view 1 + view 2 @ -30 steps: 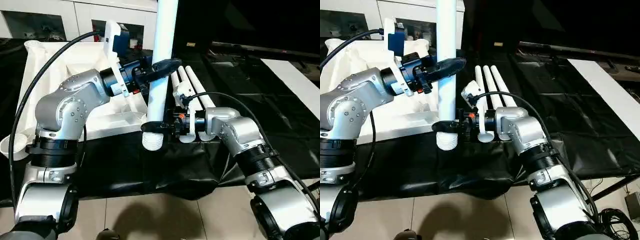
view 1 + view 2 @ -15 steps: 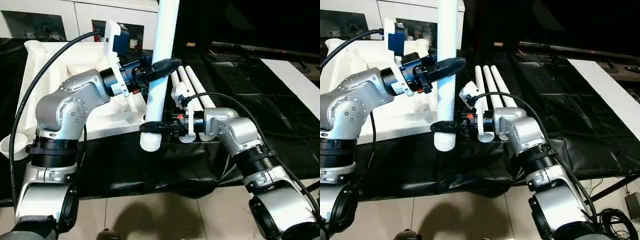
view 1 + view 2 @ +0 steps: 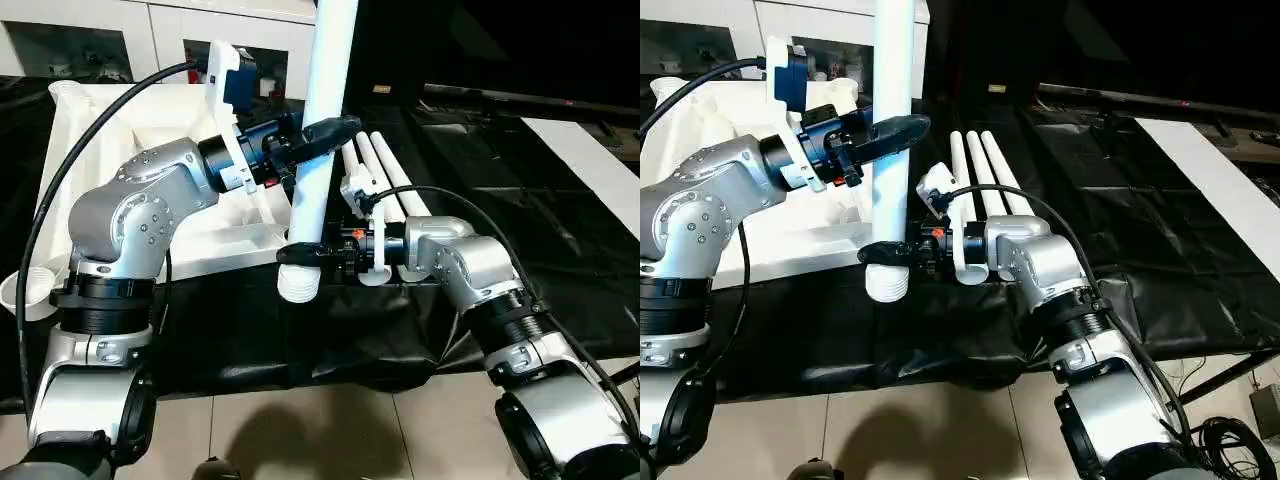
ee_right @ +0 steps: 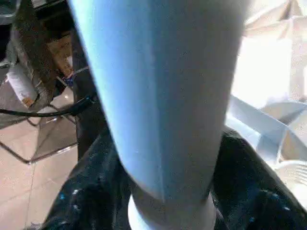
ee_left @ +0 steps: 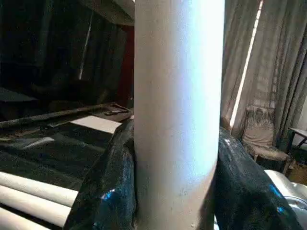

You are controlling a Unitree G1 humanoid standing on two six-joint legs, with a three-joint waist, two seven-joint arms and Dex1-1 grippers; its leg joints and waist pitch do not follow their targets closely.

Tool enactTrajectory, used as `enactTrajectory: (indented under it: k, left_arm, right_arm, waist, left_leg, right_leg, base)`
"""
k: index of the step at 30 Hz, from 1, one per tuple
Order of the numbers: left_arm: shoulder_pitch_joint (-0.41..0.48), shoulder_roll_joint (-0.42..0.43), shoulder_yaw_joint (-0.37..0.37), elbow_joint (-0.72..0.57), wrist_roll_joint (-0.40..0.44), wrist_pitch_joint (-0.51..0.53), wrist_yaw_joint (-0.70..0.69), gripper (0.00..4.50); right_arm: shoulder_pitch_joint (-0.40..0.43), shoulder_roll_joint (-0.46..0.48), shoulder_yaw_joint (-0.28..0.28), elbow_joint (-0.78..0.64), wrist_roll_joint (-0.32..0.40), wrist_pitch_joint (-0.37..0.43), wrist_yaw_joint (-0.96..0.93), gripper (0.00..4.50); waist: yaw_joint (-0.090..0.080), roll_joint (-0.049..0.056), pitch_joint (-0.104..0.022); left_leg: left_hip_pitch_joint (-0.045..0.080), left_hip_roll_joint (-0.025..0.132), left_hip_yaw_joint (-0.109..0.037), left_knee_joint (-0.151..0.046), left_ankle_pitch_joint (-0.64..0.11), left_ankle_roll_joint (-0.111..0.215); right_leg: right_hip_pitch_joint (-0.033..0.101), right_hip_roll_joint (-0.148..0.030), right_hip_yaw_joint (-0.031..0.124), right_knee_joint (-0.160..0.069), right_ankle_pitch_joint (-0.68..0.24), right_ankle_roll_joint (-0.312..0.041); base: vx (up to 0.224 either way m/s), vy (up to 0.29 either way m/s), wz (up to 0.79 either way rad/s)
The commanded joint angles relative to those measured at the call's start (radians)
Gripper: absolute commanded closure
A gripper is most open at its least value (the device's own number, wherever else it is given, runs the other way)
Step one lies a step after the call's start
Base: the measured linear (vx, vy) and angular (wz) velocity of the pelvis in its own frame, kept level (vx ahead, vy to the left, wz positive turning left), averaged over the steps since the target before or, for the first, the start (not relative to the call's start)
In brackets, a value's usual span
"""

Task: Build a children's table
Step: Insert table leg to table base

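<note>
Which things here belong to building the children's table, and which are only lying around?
Belong to the job:
- held leg, upright, gripped by left gripper and right gripper
- table top, underside up
- three spare legs, side by side on the black cloth

Lying about:
- white cabinets behind
- white board

Smooth white plastic leg (image 3: 318, 150); glossy black cloth (image 3: 480, 190) beneath.

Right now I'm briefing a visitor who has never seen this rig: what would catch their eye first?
The upright white table leg, held in mid-air at the near edge of the black-draped work table. The left hand is clamped around its middle and the right hand just above its threaded lower end. Behind it lie the upturned white table top and three spare legs.
</note>
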Motion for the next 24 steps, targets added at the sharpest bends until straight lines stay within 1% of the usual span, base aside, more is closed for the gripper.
enactTrajectory:
  k: [1, 6, 8, 10, 16, 18, 19, 22, 24]
  left_arm:
    - [-0.034, -0.005, -0.008, -0.016, -0.011, 0.0, -0.016, 2.77]
    - [-0.035, -0.004, -0.008, -0.014, -0.01, -0.001, -0.017, 2.77]
    - [-0.036, -0.003, -0.008, -0.014, -0.011, 0.0, -0.018, 2.77]
    - [-0.036, -0.004, -0.007, -0.014, -0.012, 0.0, -0.018, 2.77]
    - [-0.036, -0.006, -0.006, -0.018, -0.017, 0.005, -0.019, 2.77]
    - [-0.036, -0.006, -0.005, -0.018, -0.018, 0.006, -0.019, 2.77]
    - [-0.036, -0.006, -0.005, -0.018, -0.019, 0.006, -0.018, 2.77]
    - [-0.036, -0.007, -0.004, -0.018, -0.019, 0.007, -0.018, 2.77]
    - [-0.036, -0.007, -0.003, -0.019, -0.02, 0.009, -0.017, 2.77]
  right_arm:
    - [-0.018, -0.006, -0.01, 0.015, -0.015, -0.017, -0.024, 1.65]
    - [-0.014, -0.008, -0.004, 0.009, -0.017, -0.026, -0.013, 1.63]
    - [-0.011, -0.01, -0.001, 0.001, -0.015, -0.025, -0.006, 1.63]
    - [-0.009, -0.011, 0.002, -0.003, -0.016, -0.025, 0.002, 1.63]
    - [-0.01, -0.003, -0.007, 0.003, -0.009, -0.022, 0.007, 1.63]
    - [-0.012, 0.001, -0.013, 0.009, -0.006, -0.02, 0.006, 1.91]
    - [-0.013, 0.002, -0.015, 0.012, -0.004, -0.02, 0.006, 1.91]
    - [-0.018, 0.005, -0.022, 0.021, 0.0, -0.018, 0.003, 2.24]
    - [-0.019, 0.007, -0.027, 0.023, 0.005, -0.016, 0.003, 2.36]
  waist:
    - [-0.001, 0.026, -0.08]
    - [-0.001, 0.028, -0.08]
    - [-0.001, 0.027, -0.079]
    - [-0.001, 0.027, -0.08]
    - [-0.001, 0.028, -0.08]
    - [-0.001, 0.027, -0.079]
    - [-0.001, 0.027, -0.08]
    - [-0.001, 0.028, -0.08]
    - [-0.001, 0.029, -0.08]
  left_leg:
    - [0.014, 0.014, -0.001, -0.06, -0.057, -0.021]
    - [0.015, 0.014, -0.001, -0.06, -0.059, -0.021]
    - [0.015, 0.014, -0.001, -0.06, -0.059, -0.02]
    - [0.014, 0.014, -0.001, -0.06, -0.057, -0.019]
    - [0.015, 0.014, -0.001, -0.06, -0.065, -0.021]
    - [0.014, 0.014, -0.001, -0.06, -0.065, -0.021]
    - [0.015, 0.014, -0.001, -0.06, -0.064, -0.02]
    - [0.015, 0.014, -0.001, -0.06, -0.061, -0.018]
    - [0.015, 0.015, -0.002, -0.06, -0.062, -0.018]
  right_leg:
    - [0.066, -0.086, 0.053, -0.054, 0.06, -0.192]
    - [0.065, -0.086, 0.053, -0.054, 0.06, -0.191]
    - [0.066, -0.085, 0.053, -0.055, 0.062, -0.191]
    - [0.067, -0.087, 0.053, -0.054, 0.064, -0.192]
    - [0.066, -0.085, 0.053, -0.054, 0.058, -0.193]
    - [0.066, -0.086, 0.053, -0.055, 0.058, -0.193]
    - [0.066, -0.086, 0.053, -0.055, 0.06, -0.194]
    - [0.066, -0.086, 0.052, -0.054, 0.065, -0.196]
    - [0.066, -0.086, 0.053, -0.054, 0.067, -0.196]
  base:
    - [0.0, 0.0, 0.0]
    - [0.0, 0.0, 0.0]
    - [0.0, 0.0, 0.0]
    - [0.0, 0.0, 0.0]
    - [0.0, 0.0, 0.0]
    - [0.0, 0.0, 0.0]
    - [0.0, 0.0, 0.0]
    - [0.0, 0.0, 0.0]
    - [0.0, 0.0, 0.0]
